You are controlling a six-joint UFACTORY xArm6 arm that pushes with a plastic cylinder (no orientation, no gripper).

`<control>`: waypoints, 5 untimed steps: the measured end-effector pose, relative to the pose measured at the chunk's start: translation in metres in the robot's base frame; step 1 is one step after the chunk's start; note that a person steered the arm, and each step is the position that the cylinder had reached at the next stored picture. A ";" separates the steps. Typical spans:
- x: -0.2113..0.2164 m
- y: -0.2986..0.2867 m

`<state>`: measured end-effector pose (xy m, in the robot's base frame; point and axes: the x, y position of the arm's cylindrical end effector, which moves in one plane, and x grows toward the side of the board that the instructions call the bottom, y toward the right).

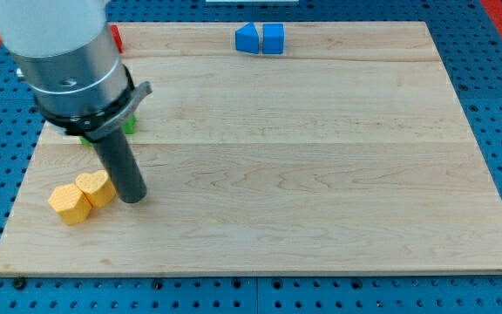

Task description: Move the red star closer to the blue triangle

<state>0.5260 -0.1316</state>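
A small piece of a red block [117, 37], probably the red star, shows at the view's top left, mostly hidden behind the arm's grey body. Two blue blocks sit side by side at the top centre: the left one [247, 38] looks like the blue triangle, the right one [273, 38] is a cube. My tip [133, 197] rests on the board at the lower left, just right of the yellow heart [95, 187], far from the red block and the blue blocks.
A yellow hexagon-like block [68, 203] touches the yellow heart on its left. Bits of a green block [129, 124] show under the arm's body. The wooden board [321, 174] lies on a blue pegboard.
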 end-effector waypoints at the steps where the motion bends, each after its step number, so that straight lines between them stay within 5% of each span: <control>1: 0.032 0.012; 3: 0.064 -0.126; 5: 0.052 -0.171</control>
<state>0.5778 -0.3021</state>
